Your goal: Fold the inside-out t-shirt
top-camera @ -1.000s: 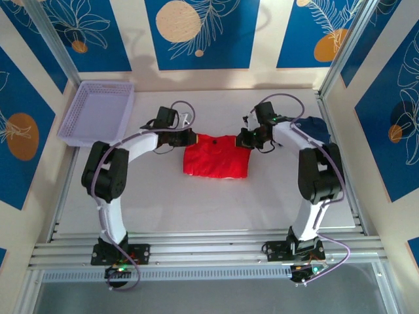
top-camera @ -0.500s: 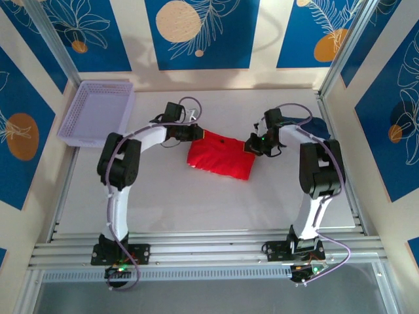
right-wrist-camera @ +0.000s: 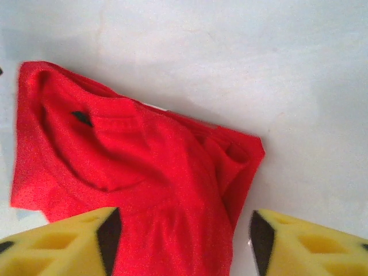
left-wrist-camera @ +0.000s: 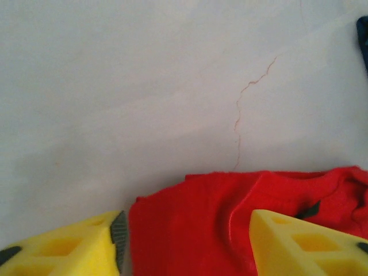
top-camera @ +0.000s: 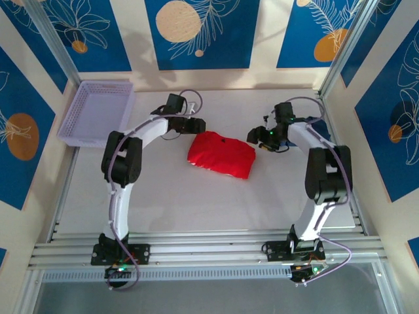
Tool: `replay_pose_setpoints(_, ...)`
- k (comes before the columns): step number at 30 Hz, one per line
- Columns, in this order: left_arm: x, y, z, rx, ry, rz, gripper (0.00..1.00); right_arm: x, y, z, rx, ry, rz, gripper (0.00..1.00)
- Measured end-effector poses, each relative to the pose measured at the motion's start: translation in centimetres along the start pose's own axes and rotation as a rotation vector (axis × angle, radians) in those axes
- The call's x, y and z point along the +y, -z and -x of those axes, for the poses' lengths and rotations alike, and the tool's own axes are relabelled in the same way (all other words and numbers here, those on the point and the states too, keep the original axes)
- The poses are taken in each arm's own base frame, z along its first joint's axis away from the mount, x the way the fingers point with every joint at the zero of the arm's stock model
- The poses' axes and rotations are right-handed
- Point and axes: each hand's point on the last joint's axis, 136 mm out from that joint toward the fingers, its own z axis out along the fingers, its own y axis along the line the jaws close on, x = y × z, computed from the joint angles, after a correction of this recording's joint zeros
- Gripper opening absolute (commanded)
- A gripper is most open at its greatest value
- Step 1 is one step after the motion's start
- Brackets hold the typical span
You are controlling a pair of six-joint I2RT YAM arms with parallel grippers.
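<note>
Lavender basket (top-camera: 97, 110) far left — navy garment (top-camera: 318, 122) far right.

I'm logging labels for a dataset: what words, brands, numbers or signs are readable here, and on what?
No text can be read.
Small dark tag on the inside-out t-shirt: too small and blurred to read.
Wall panels: only leaf and circle drawings, no lettering.

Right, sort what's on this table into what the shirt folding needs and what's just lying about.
For the job: plain bright red cloth t-shirt; left gripper and right gripper, both with fingers open.
Lying about: lavender plastic mesh basket; dark navy blue garment.
</note>
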Motion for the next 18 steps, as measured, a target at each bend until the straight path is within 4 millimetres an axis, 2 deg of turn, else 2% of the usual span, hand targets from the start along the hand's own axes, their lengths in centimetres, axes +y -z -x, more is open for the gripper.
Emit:
replay_pose_setpoints(3, -0.3, 2.4, 0.1, -0.026, -0.009, 0.034, 0.69, 0.2, 1.8, -1.4, -0.028, -0.006, 0.014, 0.82)
replay_pose_setpoints(5, -0.7, 4.3, -0.5, -0.04, -0.007, 0.04, 0.69, 0.3, 1.6, -3.1, -0.006, -0.02, 0.027, 0.86)
replay_pose_setpoints(8, -1.3, 6.5, -1.9, -0.053, 0.011, 0.039, 0.69, 0.5, -0.1, -5.2, 0.053, -0.038, 0.036, 0.87)
replay_pose_setpoints(11, -1.5, 7.7, -3.2, -0.059, 0.031, 0.033, 0.69, 0.6, -2.0, -6.3, 0.092, -0.052, 0.036, 0.87)
replay_pose_setpoints(18, -1.5, 9.1, -6.0, -0.046, 0.063, 0.028, 0.69, -0.3, -5.1, -6.3, 0.109, -0.096, 0.024, 0.77)
